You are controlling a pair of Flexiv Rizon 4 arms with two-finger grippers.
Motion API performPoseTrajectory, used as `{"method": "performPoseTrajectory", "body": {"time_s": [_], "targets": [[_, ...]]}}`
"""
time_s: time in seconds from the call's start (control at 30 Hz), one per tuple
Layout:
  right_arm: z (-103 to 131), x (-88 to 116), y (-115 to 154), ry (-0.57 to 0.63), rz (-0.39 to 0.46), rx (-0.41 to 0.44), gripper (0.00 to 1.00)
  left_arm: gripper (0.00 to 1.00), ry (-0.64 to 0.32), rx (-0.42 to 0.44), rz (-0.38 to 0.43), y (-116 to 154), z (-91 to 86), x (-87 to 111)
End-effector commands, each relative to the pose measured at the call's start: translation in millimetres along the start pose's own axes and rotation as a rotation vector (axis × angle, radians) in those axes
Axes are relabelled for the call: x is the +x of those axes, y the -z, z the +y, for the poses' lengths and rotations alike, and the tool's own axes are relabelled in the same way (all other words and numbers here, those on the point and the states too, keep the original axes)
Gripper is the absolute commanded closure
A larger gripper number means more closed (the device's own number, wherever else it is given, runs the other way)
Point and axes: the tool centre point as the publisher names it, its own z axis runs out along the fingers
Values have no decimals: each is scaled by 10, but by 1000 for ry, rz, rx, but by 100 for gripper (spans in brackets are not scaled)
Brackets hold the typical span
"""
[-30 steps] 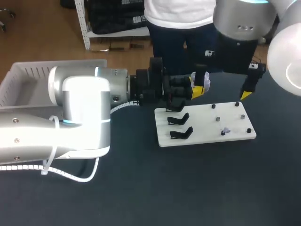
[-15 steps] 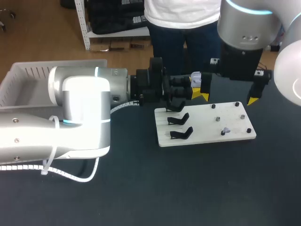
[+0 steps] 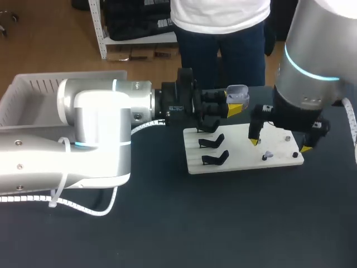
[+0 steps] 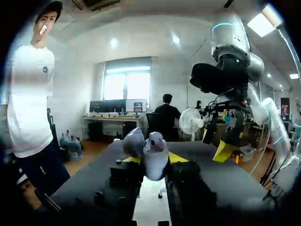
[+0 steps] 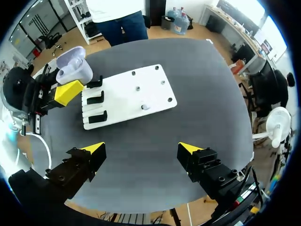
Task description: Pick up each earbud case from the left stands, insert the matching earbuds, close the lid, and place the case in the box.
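Holding the earbud case [image 3: 237,92] off the tabletop [image 3: 167,223], just past the white board's [image 3: 240,162] far edge, the left gripper [image 3: 234,107] has both fingers clamped on its body. The lid appears raised. The right gripper [image 3: 280,144] hangs over the peg end of the board, fingers spread wide, nothing between them. One pale earbud [image 3: 268,154] sits there, well apart from the black stands [image 3: 215,149].

Step in hand, judged: fetch that earbud. Centre the yellow tips either side of it before descending. Come straight down, clear of neighbouring pegs. Close gently, since a small smooth part will likely squirt out. Present the case opening upward.
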Motion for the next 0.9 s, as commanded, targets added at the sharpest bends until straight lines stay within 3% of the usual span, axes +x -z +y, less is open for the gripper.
{"method": "performPoseTrajectory", "body": {"time_s": [0.03, 0.13, 0.77, 0.9], "targets": [[-94, 63, -266, 32, -28, -80, 0, 100, -5, -8, -9, -5, -14, 20], [-124, 94, -367, 96, 1, -148, 0, 100, -5, -8, -9, -5, -14, 20], [-131, 110, -399, 120, -2, -137, 0, 100, -5, -8, -9, -5, -14, 20], [-149, 87, -614, 165, 11, -171, 0, 100, -5, -8, -9, -5, -14, 20]]}}
